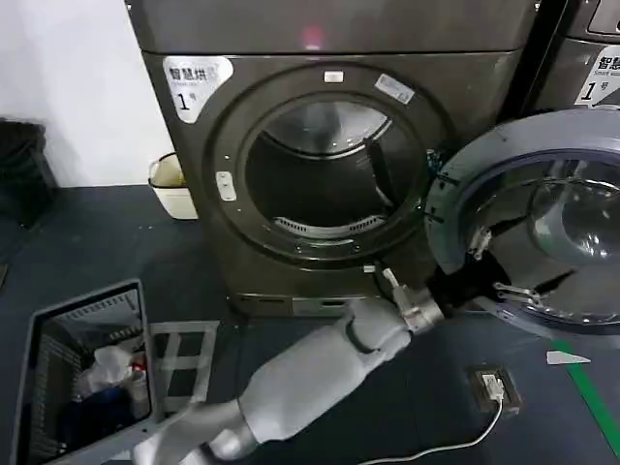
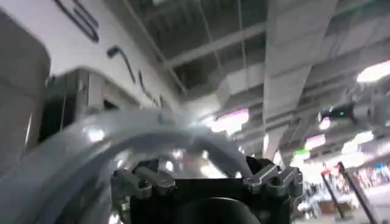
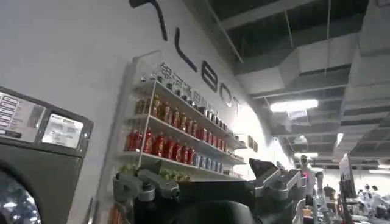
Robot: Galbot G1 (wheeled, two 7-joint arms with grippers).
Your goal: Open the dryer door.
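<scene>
Swinging wide to the robot's right, the dryer door already stands well clear of the drum opening, its grey inner rim and domed glass turned toward the camera. The dryer shows its bare round mouth, with the white "1" sticker at upper left and a pink light glowing above. Judged from this, the opening step is nearly or fully done.

The left arm reaches across the floor in front of the machine, and the left pincer sits at the door's lower inner edge, against the dark glass. Its prongs look spread in the left wrist view, with the door's curved rim arching just above them; whether they grip anything cannot be told for sure, though nothing seems caught between them. The right pincer points up toward a wall and shelves of bottles, prongs apart and empty, evidently parked away from the work.

The next move probably calls for drawing the left arm back out without catching the rim or nudging the door shut.

As for containers, the drum looks empty. A grey laundry basket on the floor at the robot's left holds crumpled items in white, red and blue. A small cream bin stands beside the dryer's left flank, contents unseen.
</scene>
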